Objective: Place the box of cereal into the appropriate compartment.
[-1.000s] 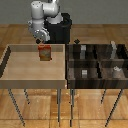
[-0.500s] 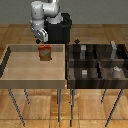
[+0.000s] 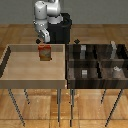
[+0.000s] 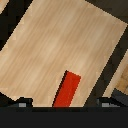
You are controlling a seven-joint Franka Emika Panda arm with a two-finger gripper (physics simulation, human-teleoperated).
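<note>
The box of cereal is a small red-orange carton with a yellowish front. It stands upright in the light wooden tray near its far edge. My gripper hangs just above the box, with its fingers apart and nothing held. In the wrist view the box shows as a narrow red strip on the tray floor. It lies between the two dark fingertips, which stand wide apart, so my gripper is open.
A dark bin with several compartments stands at the exterior view's right, next to the tray. Pale grey blocks sit in its compartments. The robot's black base is behind the tray. Both tables stand on thin legs.
The gripper has shifted to the right above the box. The box has not moved.
</note>
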